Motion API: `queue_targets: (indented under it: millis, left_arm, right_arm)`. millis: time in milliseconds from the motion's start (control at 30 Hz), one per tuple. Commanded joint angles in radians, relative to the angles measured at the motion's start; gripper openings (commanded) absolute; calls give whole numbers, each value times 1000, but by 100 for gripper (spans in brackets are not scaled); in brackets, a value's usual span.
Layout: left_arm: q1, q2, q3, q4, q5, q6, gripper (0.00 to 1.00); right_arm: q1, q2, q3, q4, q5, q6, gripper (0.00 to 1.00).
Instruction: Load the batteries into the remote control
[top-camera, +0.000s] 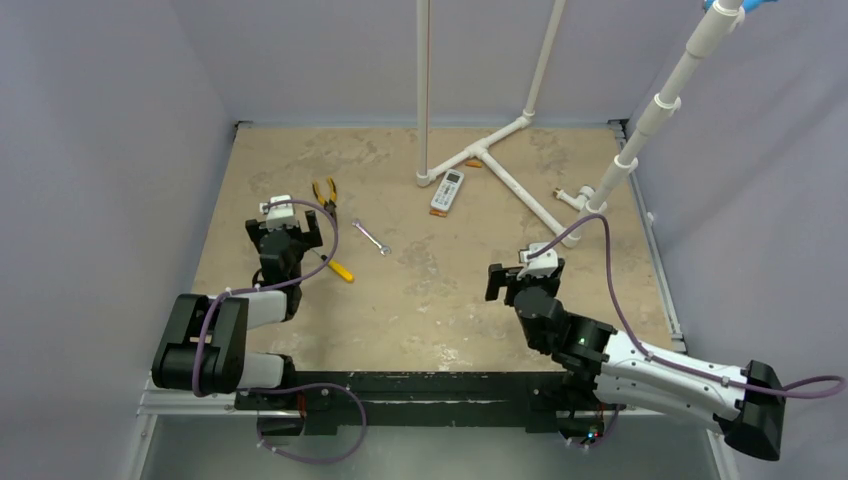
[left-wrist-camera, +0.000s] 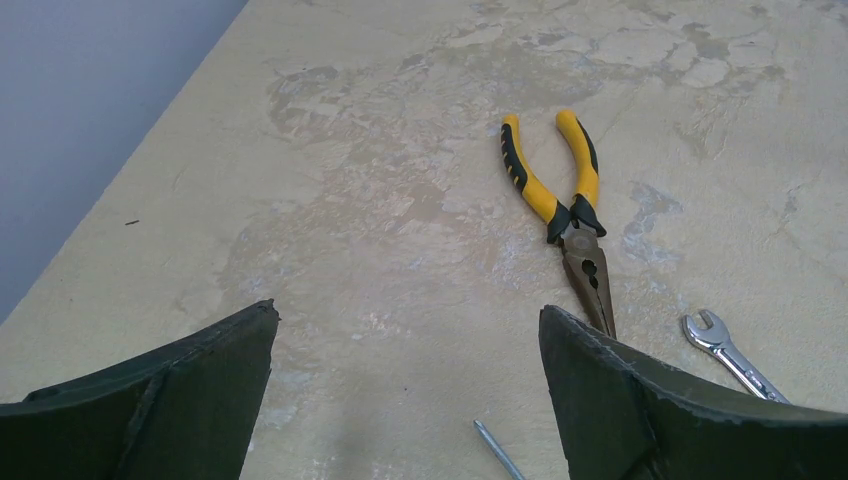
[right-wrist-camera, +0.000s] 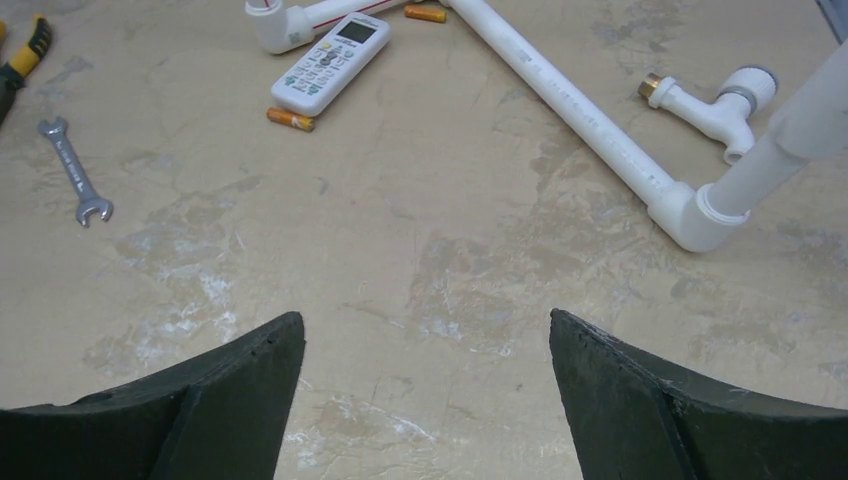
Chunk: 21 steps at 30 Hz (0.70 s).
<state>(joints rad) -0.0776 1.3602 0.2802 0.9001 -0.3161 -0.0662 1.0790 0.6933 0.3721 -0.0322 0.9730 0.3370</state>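
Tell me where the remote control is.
In the top view the remote control lies face up at the far middle of the table, beside the white pipe frame, with a battery off its near end.

The top external camera looks down from above and behind the arm bases, far enough back to take in the whole table. The left wrist camera sits low behind the left gripper, facing forward across the table's left part, close to the pliers and wrench. The right wrist camera peers past the right gripper toward the far middle, the remote control and pipe frame farther off. Both wrist views share the wrench and pliers.
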Motion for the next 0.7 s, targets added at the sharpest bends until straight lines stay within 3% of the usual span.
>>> queue_targets:
  millis: [0,167,400,467,533,600,667]
  left_arm:
    - [8,-3,26,40,19,8,100]
    - [9,-4,27,41,18,8,100]
    - [1,-30,16,57,56,49,100]
    - [-40,-130,60,-117,77,110,100]
    - [-112,-223,166,-374,-24,99,100]
    - [-165,-277,281,-620,-158,-62,100]
    - [-175,-318,411,-900,-162,-257,100]
  right_arm:
    - [-4,-16,110,-103,-135,70,94]
    - [-4,20,244,-259,-159,72,99]
    - [-5,76,255,-217,-145,46,99]
    - [-10,126,278,-219,-157,38,98]
    - [-23,196,332,-249,-185,48,96]
    - [-36,261,386,-247,-215,63,94]
    - [-57,335,434,-219,-237,68,94]
